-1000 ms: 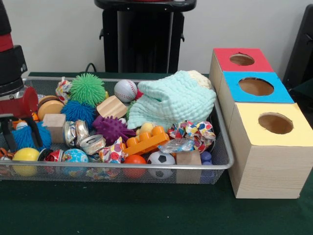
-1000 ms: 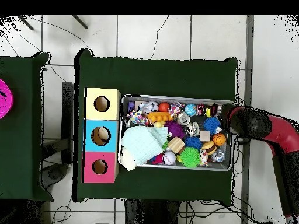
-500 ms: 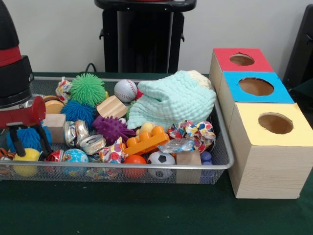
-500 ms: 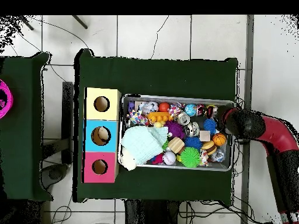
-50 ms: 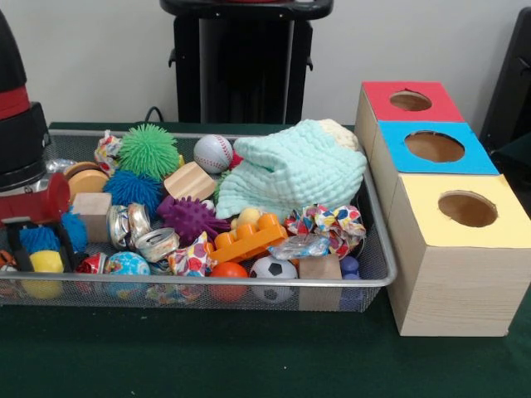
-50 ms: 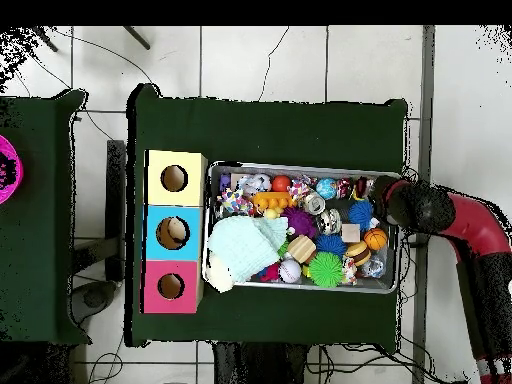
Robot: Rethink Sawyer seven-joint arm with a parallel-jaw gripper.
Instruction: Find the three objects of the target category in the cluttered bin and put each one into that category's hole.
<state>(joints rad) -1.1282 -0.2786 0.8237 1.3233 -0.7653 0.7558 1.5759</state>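
Nearest on the green worktop (image 5: 249, 356), the wire-mesh bin (image 5: 377, 278) holds a front row of smooth balls: a yellow ball (image 5: 43, 264), a globe ball (image 5: 127, 265), a soccer ball (image 5: 273, 268). Beside the bin stands the wooden box (image 5: 456, 282) with round holes under yellow, blue and red tops.

The gripper (image 5: 37, 249) has dropped lower over the last second and now sits down in the bin's end, its black fingers (image 5: 65, 242) spread apart around the yellow ball and a fuzzy blue ball (image 5: 41, 239). That looks like a grasp being set up, with none yet closed.

Farther back lie crinkled foil cans (image 5: 145, 236), a spiky purple ball (image 5: 189, 217), a wooden block (image 5: 189, 181), a soft quilted cloth (image 5: 290, 170) and a stitched baseball (image 5: 213, 152).
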